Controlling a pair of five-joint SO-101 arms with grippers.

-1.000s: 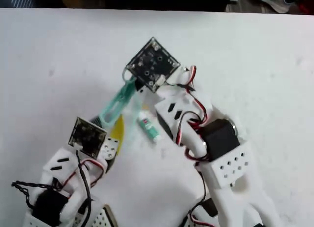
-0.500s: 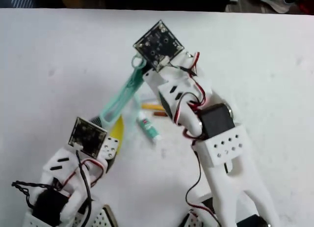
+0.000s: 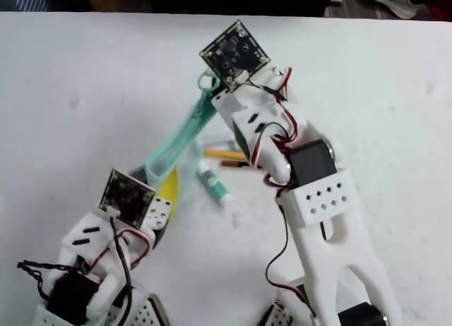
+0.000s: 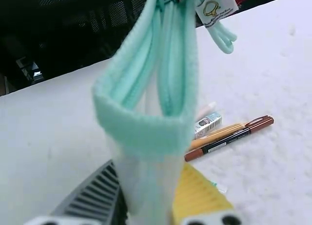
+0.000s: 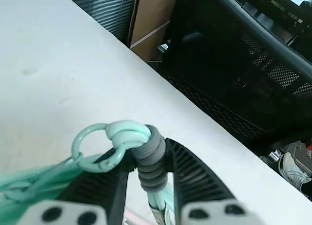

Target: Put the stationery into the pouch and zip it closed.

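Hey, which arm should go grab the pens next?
Right, probably: the pens lie close beside the right arm, while the left gripper clamps the pouch and can steady it. The right gripper would first have to release the pouch's loop.

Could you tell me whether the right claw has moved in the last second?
Yes: the right claw, gripping the pouch's loop, moved away from the green-capped tube toward the table's far edge.

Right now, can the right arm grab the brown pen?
Probably not. The right gripper is shut on the pouch's cord, so it has no free grip. The brown pen lies close, but it must let go first.
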